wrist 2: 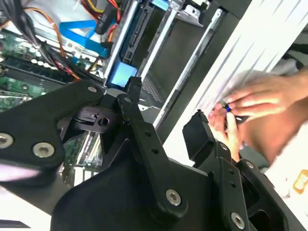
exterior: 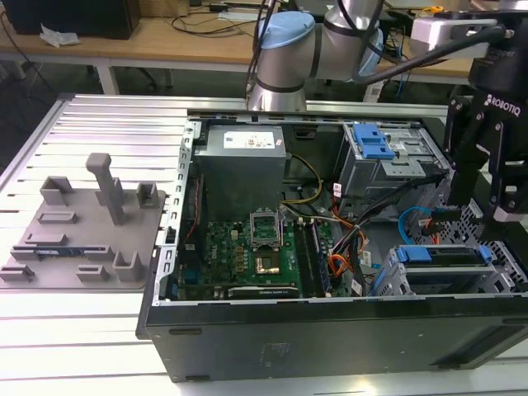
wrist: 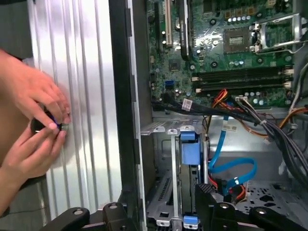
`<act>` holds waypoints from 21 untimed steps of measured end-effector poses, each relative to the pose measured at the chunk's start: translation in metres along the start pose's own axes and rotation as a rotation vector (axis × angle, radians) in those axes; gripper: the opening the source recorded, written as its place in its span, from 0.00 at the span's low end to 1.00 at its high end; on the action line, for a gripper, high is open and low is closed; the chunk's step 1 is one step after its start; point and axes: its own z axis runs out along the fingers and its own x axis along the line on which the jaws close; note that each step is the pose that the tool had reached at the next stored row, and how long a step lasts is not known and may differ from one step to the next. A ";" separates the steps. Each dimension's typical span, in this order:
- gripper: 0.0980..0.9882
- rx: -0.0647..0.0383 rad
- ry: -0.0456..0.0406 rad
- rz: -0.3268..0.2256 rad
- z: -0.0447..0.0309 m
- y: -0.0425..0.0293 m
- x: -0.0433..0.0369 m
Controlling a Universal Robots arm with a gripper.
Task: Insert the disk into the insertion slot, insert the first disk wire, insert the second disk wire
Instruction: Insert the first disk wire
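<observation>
**Item:** disk (exterior: 444, 256).

**Location:** seated flat in the insertion slot (exterior: 393, 279). This is the low perforated bay in the corner of the open computer case (exterior: 330, 338), on the exterior view's right.

**Orientation:** level. The exposed edge, with blue carrier at either end, runs across the exterior view. The long axis cannot be told, as the body is hidden inside the bay.

**Fingers** (wrist 2: 140, 126)**:** spread wide, holding nothing. They hang above the bay, clear of the disk, with no contact.

**Blue cable** (exterior: 410, 221)**:** loops just beside the bay. Its ends are hard to make out.

**Also:** a person's hands (wrist: 36, 115) over the ribbed desk (exterior: 107, 124) beside the case, pinching a small dark object that cannot be identified.
</observation>
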 end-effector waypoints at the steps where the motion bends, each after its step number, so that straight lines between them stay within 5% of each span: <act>1: 0.59 0.001 0.0181 -0.001 -0.0010 0.0001 -0.0039; 4: 0.59 0.003 0.0564 -0.004 -0.0045 0.0006 -0.0167; 6: 0.59 0.004 0.0660 -0.005 -0.0072 0.0007 -0.0271; 9: 0.59 0.004 0.0703 -0.005 -0.0106 -0.0013 -0.0448; 13: 0.59 0.003 0.0718 -0.004 -0.0004 -0.0342 -0.0537; 18: 0.59 -0.020 0.0800 0.063 0.0055 -0.0339 -0.0558; 21: 0.59 -0.020 0.0832 0.064 0.0061 -0.0332 -0.0676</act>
